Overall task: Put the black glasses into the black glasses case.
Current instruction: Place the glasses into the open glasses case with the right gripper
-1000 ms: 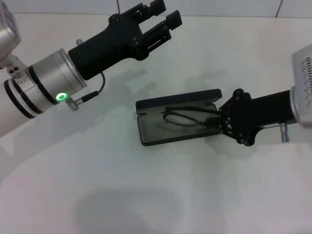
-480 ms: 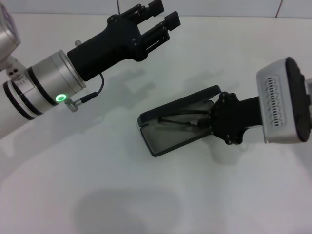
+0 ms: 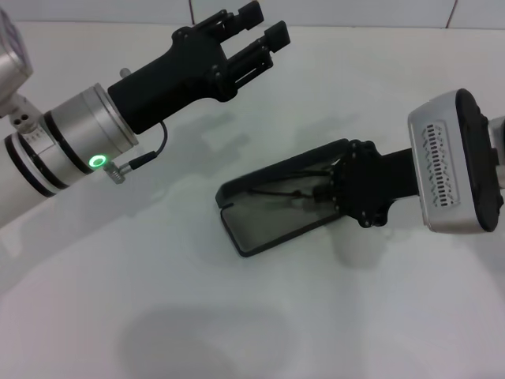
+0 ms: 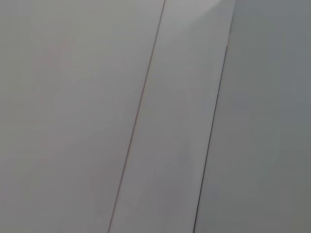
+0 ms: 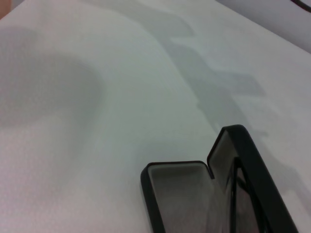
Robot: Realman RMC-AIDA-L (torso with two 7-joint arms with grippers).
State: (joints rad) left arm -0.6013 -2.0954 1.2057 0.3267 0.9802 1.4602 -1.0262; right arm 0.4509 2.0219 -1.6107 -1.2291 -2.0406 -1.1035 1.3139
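The black glasses case (image 3: 272, 209) lies open on the white worktop (image 3: 237, 316), its lid half raised, with the black glasses (image 3: 284, 193) inside it; the right hand (image 3: 335, 189) reaches into the case's far-right end, at the glasses, and whether it is clenched on them I cannot tell. Its arm comes in low and slanting down from the case's right side. The left hand (image 3: 256, 31) hovers well beyond the case's far-left side, fingers spread and grasping nothing.
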